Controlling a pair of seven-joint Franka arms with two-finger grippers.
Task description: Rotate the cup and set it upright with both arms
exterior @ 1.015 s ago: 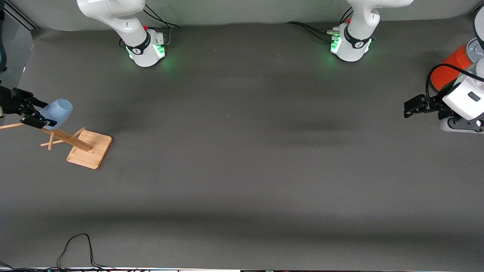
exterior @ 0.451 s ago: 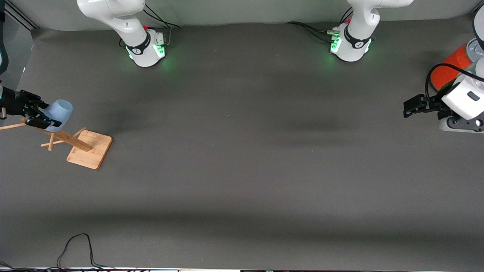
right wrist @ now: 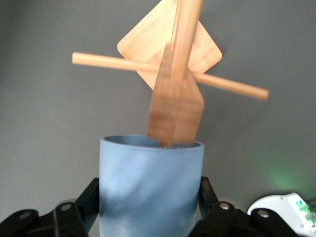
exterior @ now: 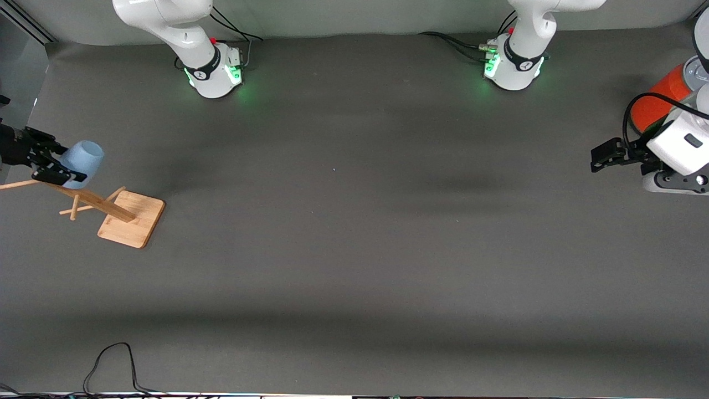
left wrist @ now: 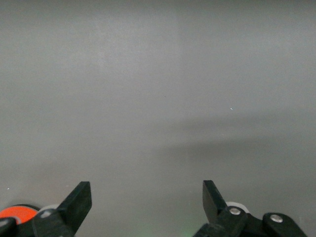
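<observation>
The right gripper [exterior: 55, 164] is up in the air over the top of the wooden peg rack [exterior: 113, 213] at the right arm's end of the counter [exterior: 354, 249], its two black fingers [right wrist: 89, 200] pinching the light-blue cup [exterior: 82, 157] from either side. In the right wrist view the cup [right wrist: 150, 185] sits between the fingers with its open mouth pointing away from the gripper, toward the rack's upright post [right wrist: 175, 106], whose tip shows at the cup's rim. The rack's cross pegs and square base lie past it.

The left gripper [exterior: 604, 156] waits over the left arm's end of the counter with its fingers [left wrist: 74, 205] spread wide and nothing between them. The orange can [exterior: 662, 100] with a grey lid stands just beside that arm, farther from the front camera than the gripper's wrist.
</observation>
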